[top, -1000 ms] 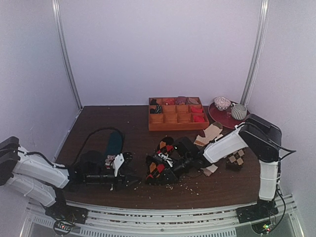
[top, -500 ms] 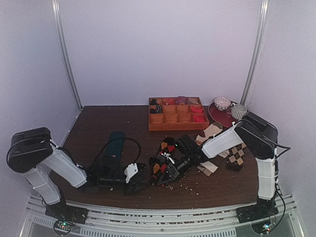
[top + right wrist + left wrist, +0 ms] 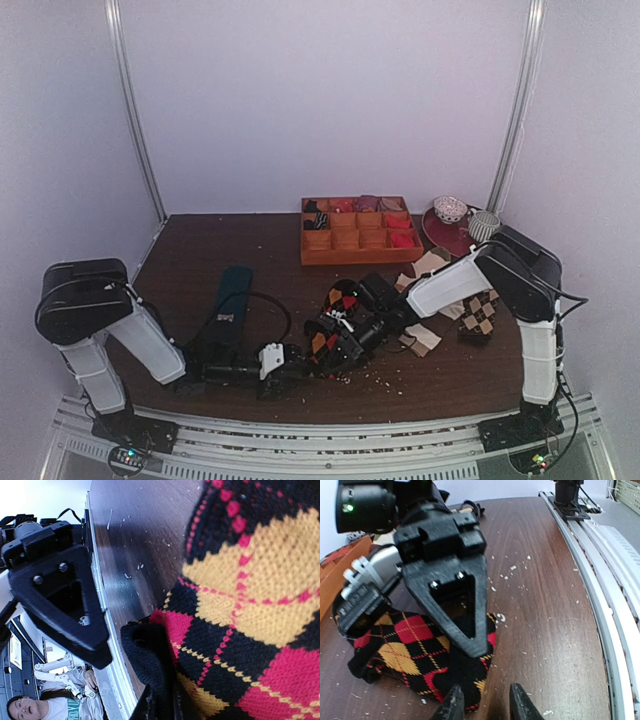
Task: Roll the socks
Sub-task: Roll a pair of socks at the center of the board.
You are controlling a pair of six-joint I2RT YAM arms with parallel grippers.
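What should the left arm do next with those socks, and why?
Probably nudge the left fingers forward a touch and shut them on the near edge of the socks. They stand apart right at that edge, gripping nothing, while the right fingers pinch the socks from the other side; a second grip would help both arms roll them.

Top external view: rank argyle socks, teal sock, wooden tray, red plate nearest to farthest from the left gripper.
1. argyle socks, just right of the left gripper
2. teal sock, behind it, to the left
3. wooden tray, far centre
4. red plate, far right
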